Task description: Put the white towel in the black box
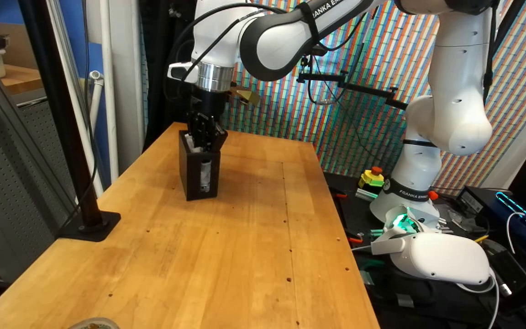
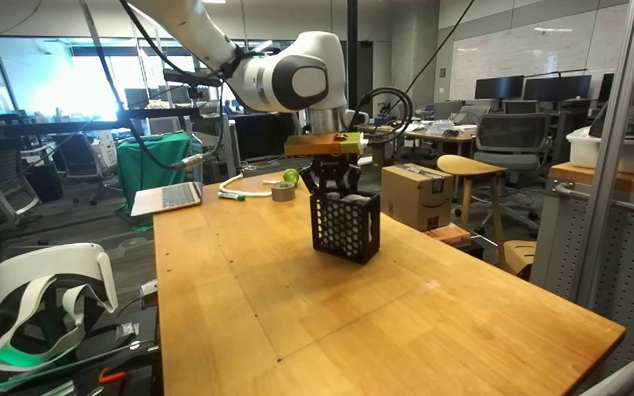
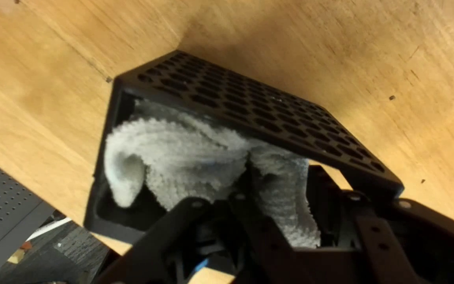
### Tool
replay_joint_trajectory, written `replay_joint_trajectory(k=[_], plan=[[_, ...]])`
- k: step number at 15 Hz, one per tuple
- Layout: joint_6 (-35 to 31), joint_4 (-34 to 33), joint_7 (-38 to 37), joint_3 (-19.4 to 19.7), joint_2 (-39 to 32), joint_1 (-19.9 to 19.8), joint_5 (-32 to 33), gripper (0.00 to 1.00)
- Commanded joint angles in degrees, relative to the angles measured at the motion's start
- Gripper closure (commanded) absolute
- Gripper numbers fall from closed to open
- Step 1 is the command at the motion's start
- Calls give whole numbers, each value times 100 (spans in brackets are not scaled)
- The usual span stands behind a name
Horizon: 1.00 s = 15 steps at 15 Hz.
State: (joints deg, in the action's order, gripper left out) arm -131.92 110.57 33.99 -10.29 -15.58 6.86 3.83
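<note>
Looking nearly done: towel [image 3: 175, 154] is sitting in box [image 1: 193, 177] under gripper [image 3: 298, 201], jaws are standing apart; should be lifting straight up, not snagging towel.

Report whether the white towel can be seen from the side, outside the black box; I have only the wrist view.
Observer: It can: in an exterior view the white towel shows through a tall slot in one side of the black box.
Operator: Check how that box stands.
Observer: In both exterior views it stands upright, its base on the wooden table.
Operator: Name one more thing out of my sight.
Observer: In an exterior view, a roll of tape sits on the same table, apart from the box.
</note>
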Motion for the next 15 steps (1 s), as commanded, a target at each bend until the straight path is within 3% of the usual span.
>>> replay_joint_trajectory(k=[1,4,6,7,8,9,15], plan=[[111,-56,-366,-16,391,219,619,26],[192,-124,-591,-38,634,339,1052,3],[231,-153,-683,-26,733,364,1220,0],[213,-147,-741,-15,772,362,1281,18],[182,-127,-768,-7,800,345,1303,25],[143,-116,-808,2,806,335,1317,26],[-99,-1,-991,70,662,202,1066,73]])
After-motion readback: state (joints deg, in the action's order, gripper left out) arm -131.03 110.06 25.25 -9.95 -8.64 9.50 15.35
